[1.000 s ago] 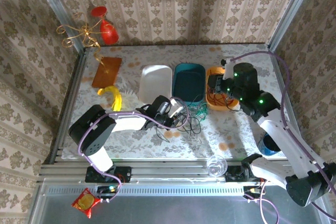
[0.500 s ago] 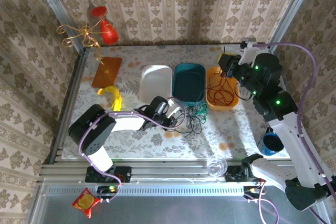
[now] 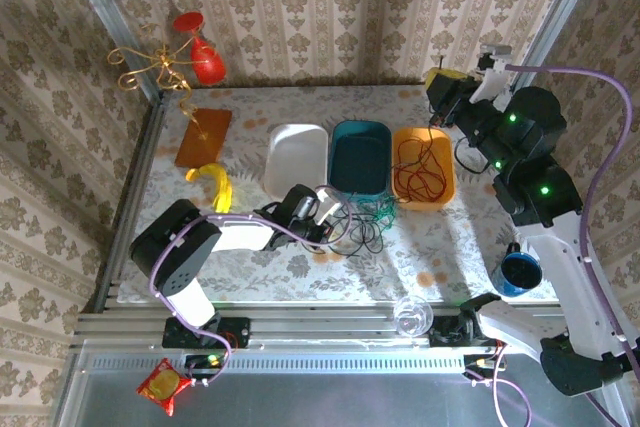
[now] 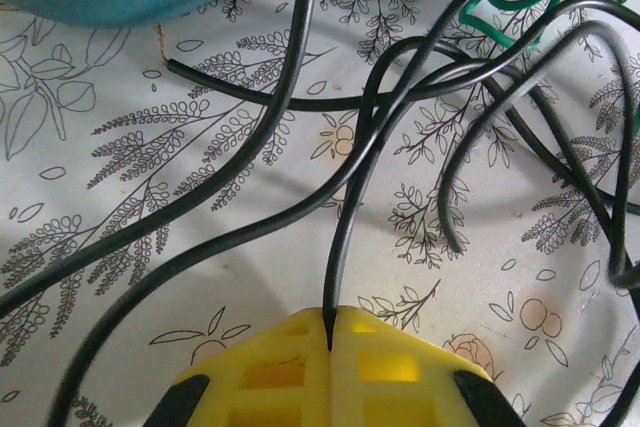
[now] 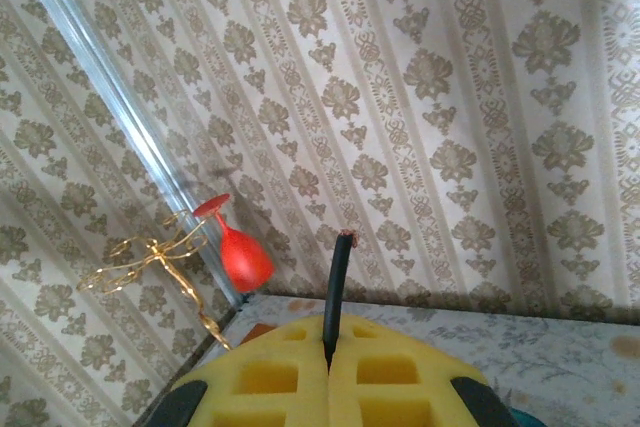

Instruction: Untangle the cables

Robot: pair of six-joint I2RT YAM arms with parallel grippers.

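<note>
Two sets of yellow jaws were clenched. The left gripper (image 4: 330,332) pinched a thin black cable (image 4: 352,187) from the loose black-and-green tangle (image 3: 365,222) on the floral worktop (image 3: 450,247), just beside the teal plastic bin (image 3: 360,157). The raised right gripper (image 5: 328,339) held a second black cable (image 5: 337,287) by its end.

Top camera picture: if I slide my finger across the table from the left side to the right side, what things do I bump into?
First the brown board → white tray → teal tray → orange tray → blue cup.
</note>
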